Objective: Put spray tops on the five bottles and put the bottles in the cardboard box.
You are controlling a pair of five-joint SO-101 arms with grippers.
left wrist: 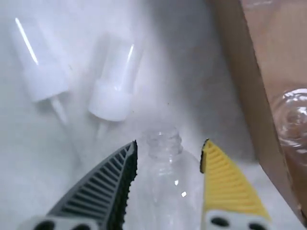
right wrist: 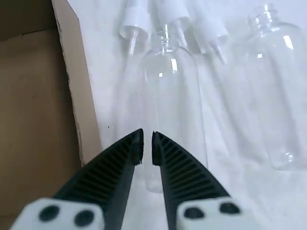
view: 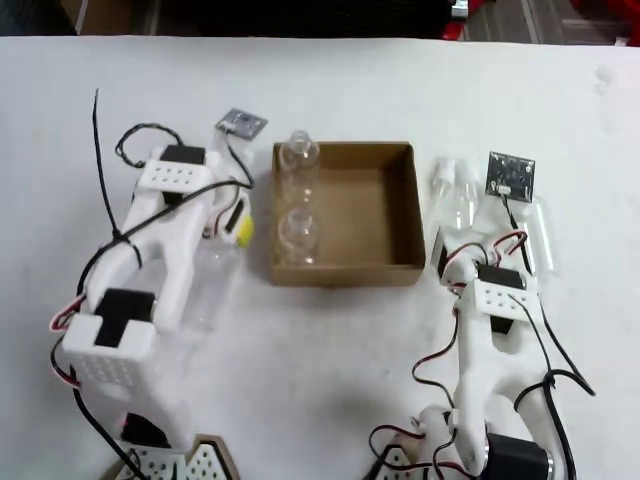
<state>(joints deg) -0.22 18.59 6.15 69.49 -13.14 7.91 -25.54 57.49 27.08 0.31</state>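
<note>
High view has the cardboard box (view: 345, 272) on the bench (view: 330, 90) between both arms, with two capless bottles (view: 298, 160) inside along its left wall. Outside that wall the left claw (left wrist: 169, 146) sits low, spread open either side of a lying bottle (left wrist: 165, 191) at its bare neck, two spray tops (left wrist: 112, 96) just ahead. The right claw (right wrist: 147, 139), closed on nothing, hangs over a second bottle (right wrist: 170, 86) lying beside the box's right wall, more spray tops (right wrist: 135, 24) beyond it.

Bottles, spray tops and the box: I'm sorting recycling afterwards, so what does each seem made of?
The bottles look like clear glossy plastic: see-through, with bright highlights. The spray tops seem white, slightly translucent plastic with a duller sheen. The box looks like brown matte cardboard, its cut edge paler.
</note>
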